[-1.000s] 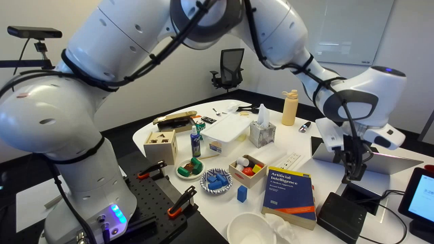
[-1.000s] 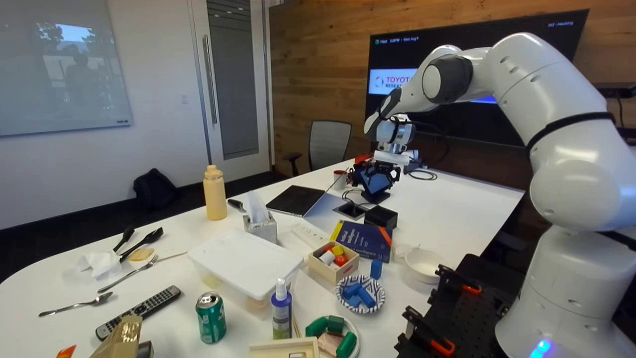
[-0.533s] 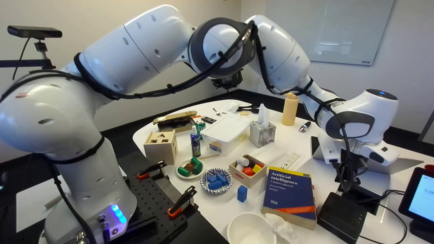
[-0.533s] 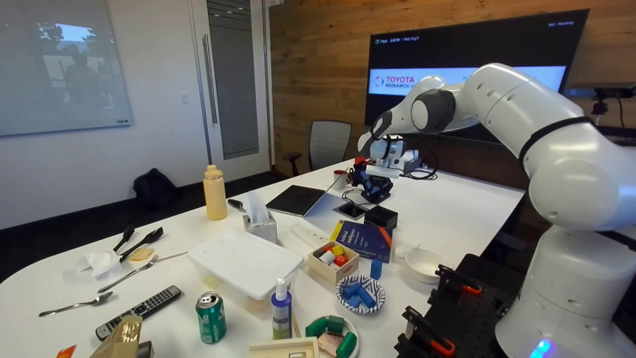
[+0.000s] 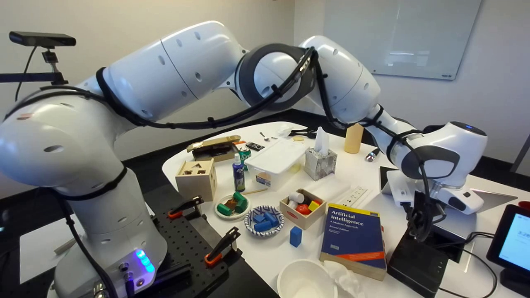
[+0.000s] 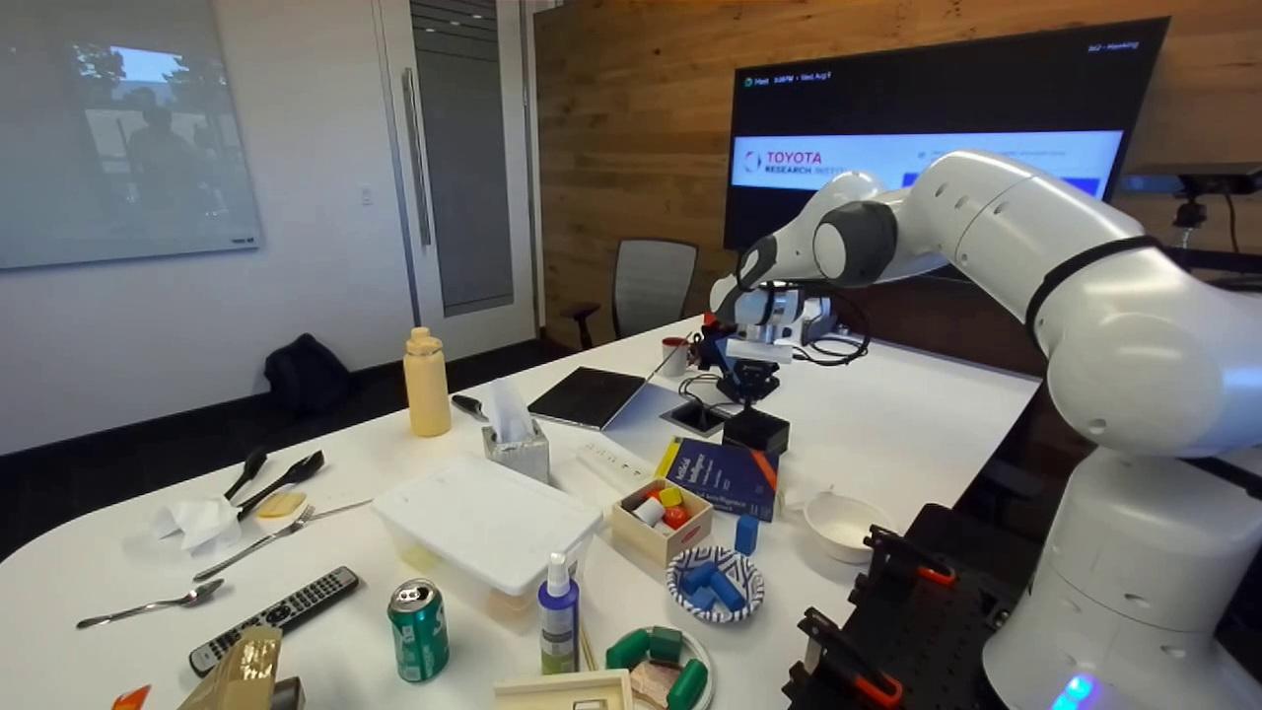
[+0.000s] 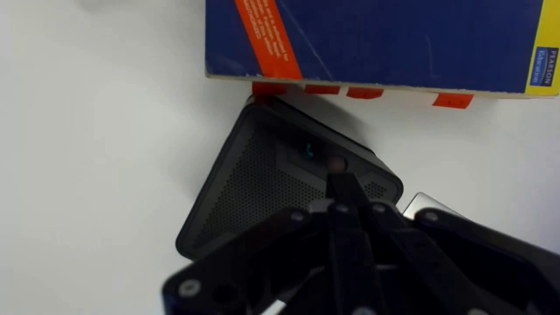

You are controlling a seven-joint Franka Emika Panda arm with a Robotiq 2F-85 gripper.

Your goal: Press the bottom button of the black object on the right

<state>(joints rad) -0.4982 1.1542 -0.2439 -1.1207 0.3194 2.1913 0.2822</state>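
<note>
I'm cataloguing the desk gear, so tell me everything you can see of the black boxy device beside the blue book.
The black device looks like matte plastic, boxy with rounded corners and finely perforated panels on its upper face. A teal handset-shaped mark shows there too. It sits on the white table, angled to the blue book, one corner close to its edge. The shut gripper hangs over it; contact with either is unclear.

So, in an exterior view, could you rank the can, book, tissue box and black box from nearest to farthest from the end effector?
1. Black box: right beneath the end effector.
2. Book: beside that box.
3. Tissue box: left of the book in that view.
4. Can: toward the picture's lower left.
</note>
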